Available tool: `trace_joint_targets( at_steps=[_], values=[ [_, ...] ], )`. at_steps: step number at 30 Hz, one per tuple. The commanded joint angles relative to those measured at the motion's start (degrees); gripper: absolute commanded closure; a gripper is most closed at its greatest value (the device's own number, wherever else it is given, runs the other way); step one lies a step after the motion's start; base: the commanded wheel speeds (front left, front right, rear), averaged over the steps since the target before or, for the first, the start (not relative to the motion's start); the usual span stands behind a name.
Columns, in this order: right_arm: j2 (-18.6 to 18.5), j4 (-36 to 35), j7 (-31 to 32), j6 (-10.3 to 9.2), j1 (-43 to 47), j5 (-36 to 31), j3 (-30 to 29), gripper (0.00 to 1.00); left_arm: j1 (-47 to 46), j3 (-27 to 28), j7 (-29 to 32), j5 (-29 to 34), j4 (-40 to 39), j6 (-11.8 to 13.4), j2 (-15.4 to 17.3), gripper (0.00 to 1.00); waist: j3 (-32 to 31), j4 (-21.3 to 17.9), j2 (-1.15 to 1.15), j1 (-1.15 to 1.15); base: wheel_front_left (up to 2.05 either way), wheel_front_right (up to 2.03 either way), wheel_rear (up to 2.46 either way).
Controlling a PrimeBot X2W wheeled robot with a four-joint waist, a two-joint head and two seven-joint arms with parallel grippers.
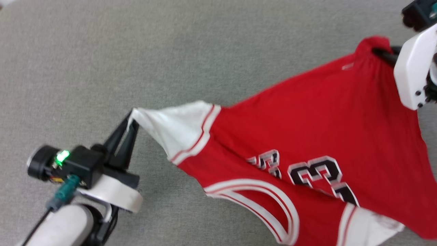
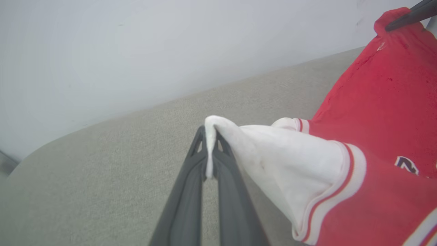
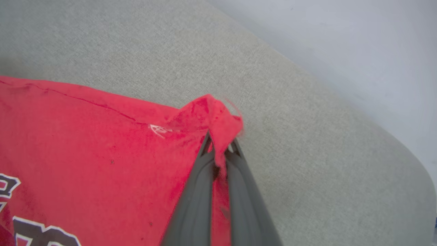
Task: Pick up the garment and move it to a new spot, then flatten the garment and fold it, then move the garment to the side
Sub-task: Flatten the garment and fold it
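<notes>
The garment [image 1: 307, 136], a red jersey with white sleeves and black lettering, hangs stretched between my two arms above the grey surface. My left gripper [image 1: 131, 116] at the lower left is shut on the tip of a white sleeve [image 2: 273, 153]; in the left wrist view its fingertips [image 2: 209, 136] pinch the white cloth. At the upper right my right gripper [image 1: 379, 51] is shut on a red corner of the garment [image 3: 102, 153], and its fingers [image 3: 218, 150] clamp a bunched red fold. The number side faces up.
A grey fabric-covered surface [image 1: 136, 51] spreads under the garment. Its far rounded edge [image 3: 392, 143] meets a pale wall [image 2: 136, 51] behind it. Open grey surface lies to the left of the garment and beyond it.
</notes>
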Motion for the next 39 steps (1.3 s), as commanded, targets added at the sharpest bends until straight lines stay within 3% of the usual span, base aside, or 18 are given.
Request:
trace_joint_targets(
  at_steps=[1,5,12,18,27,33,39],
  values=[
    [-0.3,-0.3,-1.3,-0.03,-1.0,0.0,-0.1,1.00,-1.5,0.5,0.2,0.3,-0.4,-0.1,0.4,1.00,-2.4,-1.8,0.00,0.00,0.00,0.00,0.00],
    [-0.8,-1.0,-6.9,-0.04,-3.1,0.5,-1.4,1.00,-7.2,1.9,2.3,1.0,-1.7,-1.5,1.6,1.00,-3.0,-3.1,0.00,0.00,0.00,0.00,0.00],
    [1.5,-0.3,-16.1,-0.04,-8.5,-2.9,-6.5,1.00,-22.0,5.4,5.7,1.8,-0.5,-4.8,2.0,1.00,0.3,-5.1,0.00,0.00,0.00,0.00,0.00],
    [6.0,2.3,-20.7,-0.04,-16.2,-9.2,-12.9,1.00,-38.4,6.5,9.7,3.7,3.2,-9.3,1.1,1.00,5.2,-6.4,0.00,0.00,0.00,0.00,0.00],
    [12.8,7.3,-21.6,-0.04,-31.0,-19.5,-22.3,1.00,-64.7,6.7,13.2,6.2,13.6,-15.5,-4.5,1.00,12.5,-6.8,0.00,0.00,0.00,0.00,0.00],
    [15.2,10.3,-21.5,-0.04,-41.6,-25.4,-23.8,1.00,-80.5,6.7,12.2,8.0,24.1,-19.4,-8.2,1.00,15.8,-6.8,0.00,0.00,0.00,0.00,0.00],
    [16.8,14.2,-22.4,-0.04,-48.8,-28.4,-22.8,1.00,-90.9,6.4,9.6,9.1,33.0,-21.5,-11.2,1.00,17.0,-6.8,0.00,0.00,0.00,0.00,0.00]
  ],
)
